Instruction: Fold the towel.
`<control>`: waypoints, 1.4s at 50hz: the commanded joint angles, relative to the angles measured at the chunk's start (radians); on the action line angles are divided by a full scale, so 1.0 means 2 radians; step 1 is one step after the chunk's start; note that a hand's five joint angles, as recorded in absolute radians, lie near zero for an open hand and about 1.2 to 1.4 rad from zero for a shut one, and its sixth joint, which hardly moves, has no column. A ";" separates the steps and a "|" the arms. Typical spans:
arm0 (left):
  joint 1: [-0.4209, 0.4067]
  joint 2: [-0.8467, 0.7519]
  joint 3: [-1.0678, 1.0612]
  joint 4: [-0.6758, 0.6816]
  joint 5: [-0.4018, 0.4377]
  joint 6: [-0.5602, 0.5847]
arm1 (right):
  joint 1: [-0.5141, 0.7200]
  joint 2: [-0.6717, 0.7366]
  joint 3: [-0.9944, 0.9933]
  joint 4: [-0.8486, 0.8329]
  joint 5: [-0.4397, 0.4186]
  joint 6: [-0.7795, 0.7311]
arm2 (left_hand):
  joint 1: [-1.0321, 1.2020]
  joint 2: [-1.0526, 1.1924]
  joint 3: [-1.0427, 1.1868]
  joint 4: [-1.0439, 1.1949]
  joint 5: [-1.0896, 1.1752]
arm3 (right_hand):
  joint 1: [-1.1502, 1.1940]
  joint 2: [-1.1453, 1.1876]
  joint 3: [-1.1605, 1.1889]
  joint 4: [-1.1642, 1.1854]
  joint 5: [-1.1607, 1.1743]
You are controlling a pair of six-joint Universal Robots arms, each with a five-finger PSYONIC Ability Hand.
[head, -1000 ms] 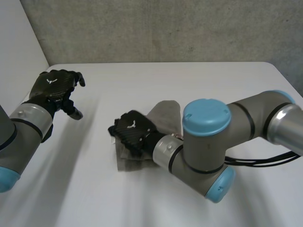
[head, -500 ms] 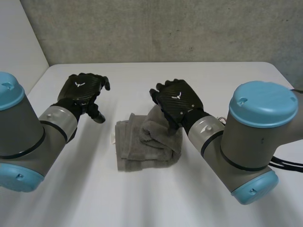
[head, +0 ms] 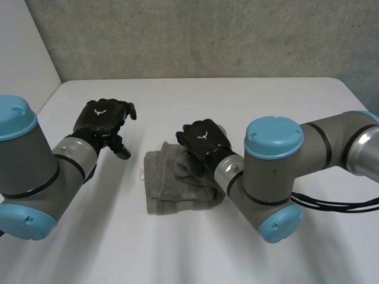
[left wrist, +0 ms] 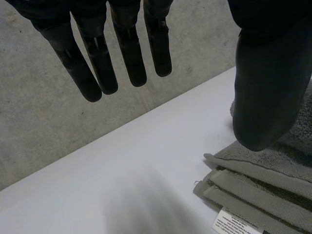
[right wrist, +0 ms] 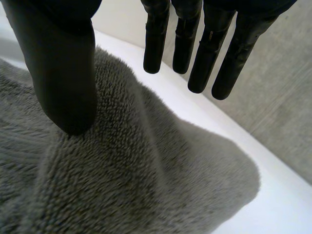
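Near the middle of the white table [head: 278, 100] lies the grey towel [head: 169, 190], folded into a layered pad with a white label [left wrist: 235, 223] at its left edge. The right hand [head: 201, 141] is over its far right part, fingers straight and wide of the thumb, gripping nothing. The left hand [head: 103, 116] hovers just left of the towel, fingers likewise straight, spread and empty.

Grey towel [head: 177, 186], folded in layers, mid-table
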 commanded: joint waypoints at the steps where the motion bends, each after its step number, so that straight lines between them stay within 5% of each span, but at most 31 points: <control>1: 0.000 0.000 0.000 0.000 0.000 -0.001 | 0.002 0.022 -0.024 0.027 0.000 0.036 | -0.058 -0.053 -0.050 -0.058 -0.130 | 0.005 0.014 0.010 0.009 0.003; 10: 0.000 0.000 -0.002 0.000 0.000 -0.001 | 0.005 0.022 -0.025 0.027 0.000 0.046 | -0.058 -0.053 -0.050 -0.058 -0.130 | 0.013 0.021 0.017 0.016 0.010; 13: 0.000 0.000 -0.002 0.000 0.000 -0.001 | 0.005 0.026 -0.031 0.027 -0.002 0.046 | -0.058 -0.053 -0.050 -0.058 -0.130 | 0.124 0.133 0.129 0.128 0.122; 15: 0.000 0.000 -0.002 0.000 0.000 -0.001 | 0.005 0.033 -0.031 0.027 -0.003 0.044 | -0.058 -0.053 -0.050 -0.058 -0.130 | 0.353 0.362 0.358 0.357 0.351; 17: 0.000 0.000 -0.002 0.000 0.000 -0.001 | 0.006 0.034 -0.032 0.027 -0.004 0.041 | -0.058 -0.053 -0.050 -0.058 -0.130 | 0.428 0.437 0.433 0.432 0.426; 24: 0.002 0.003 0.001 0.000 0.000 -0.001 | 0.014 0.015 -0.033 0.023 -0.023 0.040 | -0.058 -0.053 -0.050 -0.058 -0.130 | 0.429 0.438 0.434 0.433 0.427; 36: 0.036 0.038 0.004 0.000 0.001 -0.003 | 0.040 -0.001 -0.009 0.029 -0.143 -0.017 | -0.060 -0.055 -0.051 -0.060 -0.132 | 0.429 0.438 0.434 0.433 0.427; 49: 0.038 0.036 0.001 0.000 0.002 -0.013 | 0.054 0.047 -0.021 0.047 -0.155 -0.056 | -0.060 -0.055 -0.051 -0.060 -0.132 | 0.429 0.438 0.434 0.433 0.427; 51: 0.038 0.036 0.001 0.000 0.003 -0.013 | 0.053 0.043 -0.021 0.047 -0.154 -0.062 | -0.060 -0.055 -0.051 -0.060 -0.132 | 0.407 0.416 0.412 0.411 0.405; 53: 0.038 0.033 0.002 0.000 0.003 -0.013 | 0.052 0.032 -0.016 0.047 -0.155 -0.060 | -0.060 -0.055 -0.051 -0.060 -0.132 | 0.013 0.022 0.018 0.017 0.011; 54: 0.038 0.033 0.002 0.000 0.003 -0.013 | 0.052 0.032 -0.016 0.047 -0.155 -0.060 | -0.060 -0.055 -0.051 -0.060 -0.132 | 0.011 0.020 0.016 0.015 0.009; 56: 0.038 0.033 0.003 0.000 0.003 -0.014 | 0.050 0.003 -0.008 0.047 -0.153 -0.058 | -0.060 -0.055 -0.051 -0.060 -0.132 | -0.176 -0.168 -0.172 -0.173 -0.178; 70: 0.023 0.026 0.001 0.001 0.003 -0.042 | 0.012 -0.101 0.068 0.054 -0.055 0.018 | -0.098 -0.093 -0.089 -0.098 -0.170 | -0.182 -0.173 -0.177 -0.178 -0.184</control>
